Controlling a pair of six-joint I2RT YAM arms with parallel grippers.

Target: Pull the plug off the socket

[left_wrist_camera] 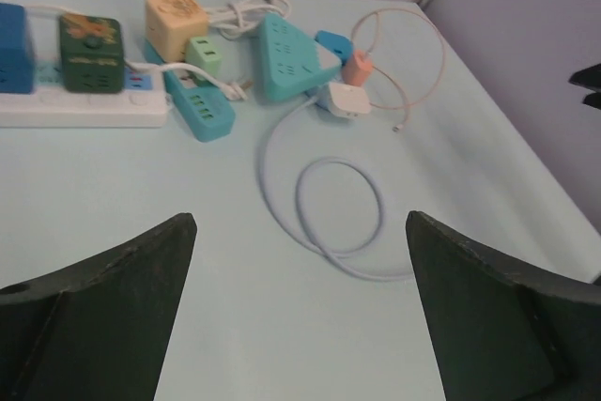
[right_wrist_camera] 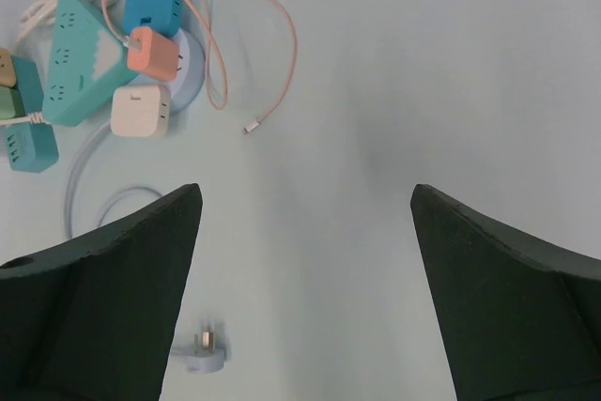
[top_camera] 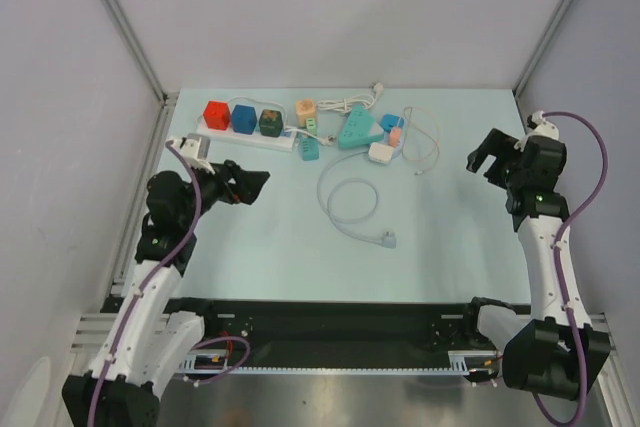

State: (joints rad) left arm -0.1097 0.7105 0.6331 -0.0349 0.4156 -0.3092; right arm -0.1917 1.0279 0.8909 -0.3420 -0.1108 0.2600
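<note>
The pale blue desk [top_camera: 260,247] fills my overhead view. My left end effector [top_camera: 258,185] hangs over the desk's left side, its jaws spread wide with nothing between them. From its wrist camera [left_wrist_camera: 300,223] I look between them toward the far edge. My right end effector [top_camera: 484,155] sits near the right edge, also gaping and empty, and its wrist view [right_wrist_camera: 305,194] shows bare desk and a grey plug between the jaws.

Toward the far left corner lies a white strip [top_camera: 250,137] carrying red, blue and dark green cubes in a row. Near the middle of the far edge lies the teal triangular socket [top_camera: 358,129], which I also see flat on the desk from the right wrist [right_wrist_camera: 80,63].

A white cable [left_wrist_camera: 379,206] loops toward the centre of the desk from the socket's near corner.

The white plug [right_wrist_camera: 140,111] sits tight against the socket's near corner. The orange plug [right_wrist_camera: 153,53] is just beyond it along the socket's right side, touching it, with a blue cube [right_wrist_camera: 155,7] next in line toward the far edge. I cannot tell how deep either plug is seated. Both end effectors are well apart from this cluster.
</note>
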